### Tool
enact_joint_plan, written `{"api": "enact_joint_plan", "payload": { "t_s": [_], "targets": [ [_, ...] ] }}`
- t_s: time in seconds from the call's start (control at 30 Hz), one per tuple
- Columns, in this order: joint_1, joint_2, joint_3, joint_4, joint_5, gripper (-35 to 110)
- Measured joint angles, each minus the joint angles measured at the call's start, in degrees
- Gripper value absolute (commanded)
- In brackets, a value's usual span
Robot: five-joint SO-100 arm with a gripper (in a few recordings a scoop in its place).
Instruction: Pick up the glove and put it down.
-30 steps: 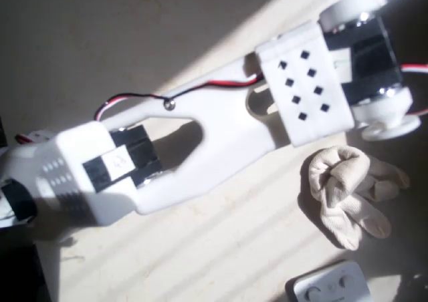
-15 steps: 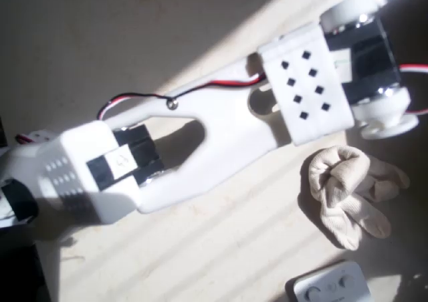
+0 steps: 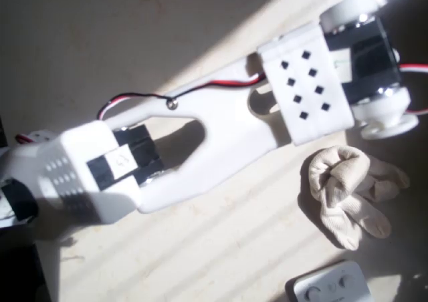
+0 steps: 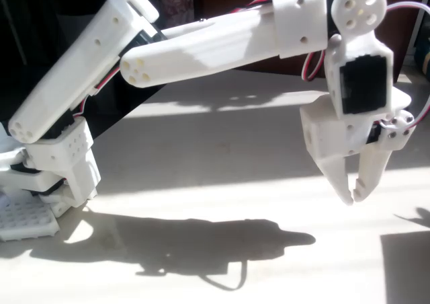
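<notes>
Overhead view has the glove (image 3: pixel 349 190) crumpled on the table (image 3: pixel 221 248), just below the arm's wrist, beside a grey device (image 3: pixel 331 285). Fixed view shows the gripper (image 4: pixel 354 195) hanging above the tabletop, tips nearly pressed together, holding nothing. Risk: dropping like that, it shoves the soft glove instead of pinching it

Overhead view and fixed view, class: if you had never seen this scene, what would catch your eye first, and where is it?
The white arm stretches diagonally across the sunlit table in the overhead view. Below its far end at lower right, the crumpled cream glove lies apart from it, a grey device at the bottom edge. In the fixed view the gripper hangs above the table, fingertips nearly together.
</notes>
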Motion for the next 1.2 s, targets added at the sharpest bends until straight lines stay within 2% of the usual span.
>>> {"api": "enact_joint_plan", "payload": {
  "t_s": [0.43, 0.57, 0.93, 1.2],
  "targets": [
    [0.09, 0.09, 0.53, -0.09, 0.0, 0],
    [0.09, 5.8, 6.15, -1.58, 0.0, 0],
    [2.72, 37.79, 44.74, -24.35, 0.0, 0],
    [3.25, 59.77, 69.61, -28.12, 0.0, 0]
  ]
}}
